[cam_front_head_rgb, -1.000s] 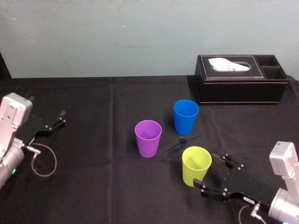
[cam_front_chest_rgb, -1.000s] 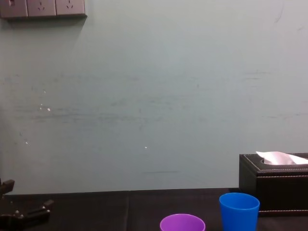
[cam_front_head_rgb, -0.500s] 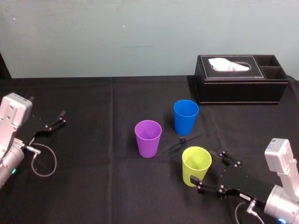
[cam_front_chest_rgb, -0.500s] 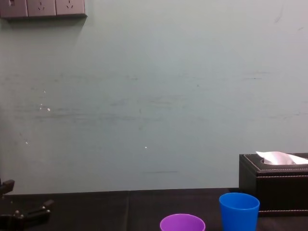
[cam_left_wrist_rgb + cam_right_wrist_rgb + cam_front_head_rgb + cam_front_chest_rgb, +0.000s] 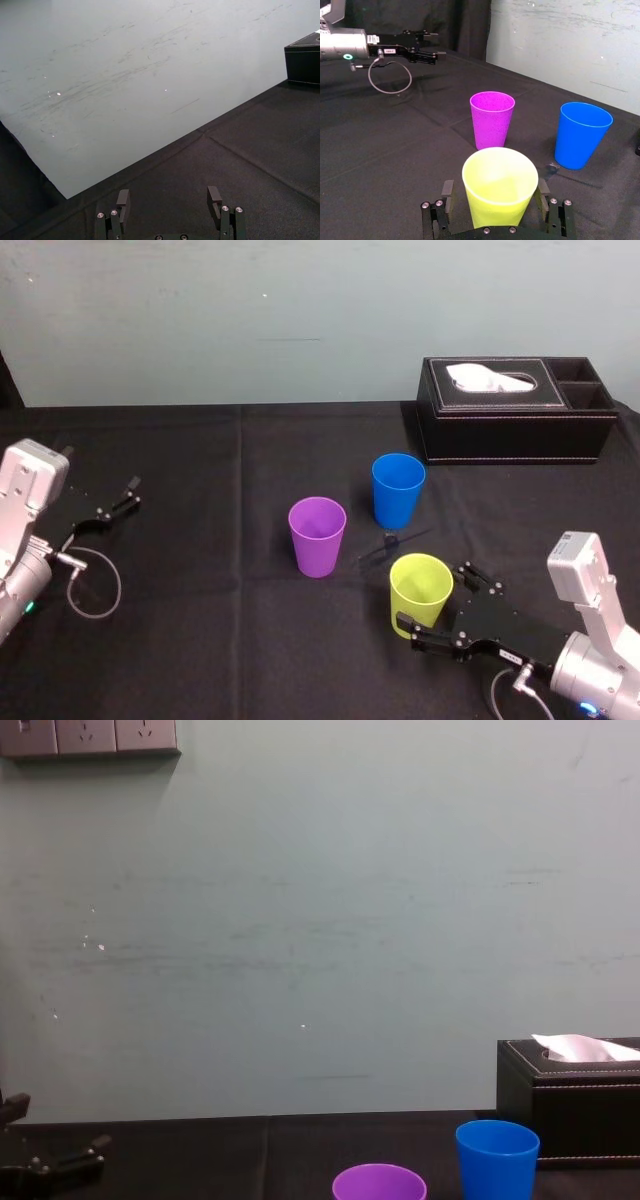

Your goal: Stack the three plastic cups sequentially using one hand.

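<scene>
Three plastic cups stand upright and apart on the black table. The purple cup (image 5: pixel 318 537) (image 5: pixel 492 119) is on the left, the blue cup (image 5: pixel 398 490) (image 5: pixel 581 134) is behind and to the right, and the yellow-green cup (image 5: pixel 420 590) (image 5: pixel 500 186) is nearest. My right gripper (image 5: pixel 433 596) (image 5: pixel 495 192), the working hand, is open at table height. One finger stands on each side of the yellow-green cup, and a small gap shows beside one finger. My left gripper (image 5: pixel 128 493) (image 5: pixel 168 199) rests open and holds nothing at the table's left side.
A black leather tissue box (image 5: pixel 515 415) (image 5: pixel 570 1095) sits at the back right, behind the blue cup. A thin dark cable loop (image 5: pixel 95 585) hangs by the left arm. Bare black cloth (image 5: pixel 220 640) lies in front of the purple cup.
My right gripper has slid forward and left, so its open fingers now reach along both sides of the yellow-green cup. The cups and the left arm have stayed put.
</scene>
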